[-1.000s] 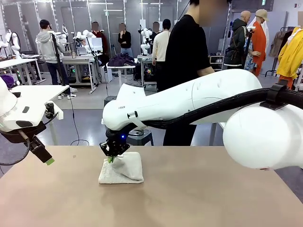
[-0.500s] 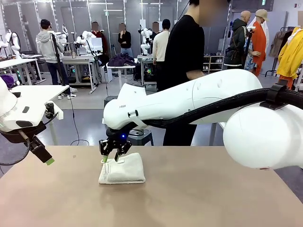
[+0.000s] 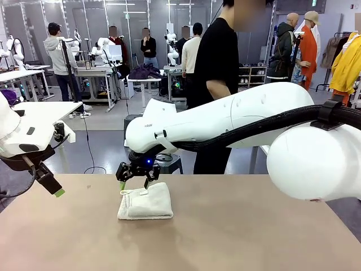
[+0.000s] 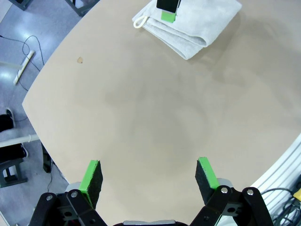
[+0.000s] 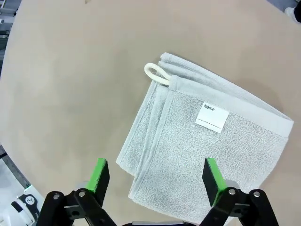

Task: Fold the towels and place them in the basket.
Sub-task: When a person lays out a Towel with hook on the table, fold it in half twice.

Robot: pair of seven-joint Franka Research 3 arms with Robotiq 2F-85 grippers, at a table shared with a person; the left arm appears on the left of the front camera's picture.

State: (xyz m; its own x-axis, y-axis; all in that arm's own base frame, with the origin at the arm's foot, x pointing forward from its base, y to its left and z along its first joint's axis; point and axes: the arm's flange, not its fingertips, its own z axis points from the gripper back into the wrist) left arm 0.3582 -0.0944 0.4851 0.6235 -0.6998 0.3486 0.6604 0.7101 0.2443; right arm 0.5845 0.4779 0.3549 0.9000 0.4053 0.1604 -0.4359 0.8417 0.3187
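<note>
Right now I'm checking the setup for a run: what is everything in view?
towel: one, cream-white, folded on the table under the right claw
loop: one, cream, at a towel corner
label: one, white, on the towel's top
table: one, tan, between robot and person
person: one, black top, standing at the far side
left claw: one, black with green pads, open above the table's left side
right claw: one, black with green pads, open above the towel

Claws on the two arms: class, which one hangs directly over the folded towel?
The right claw, open just above the cream-white towel at its looped end. The left claw is also open, but over bare table, well away.
</note>
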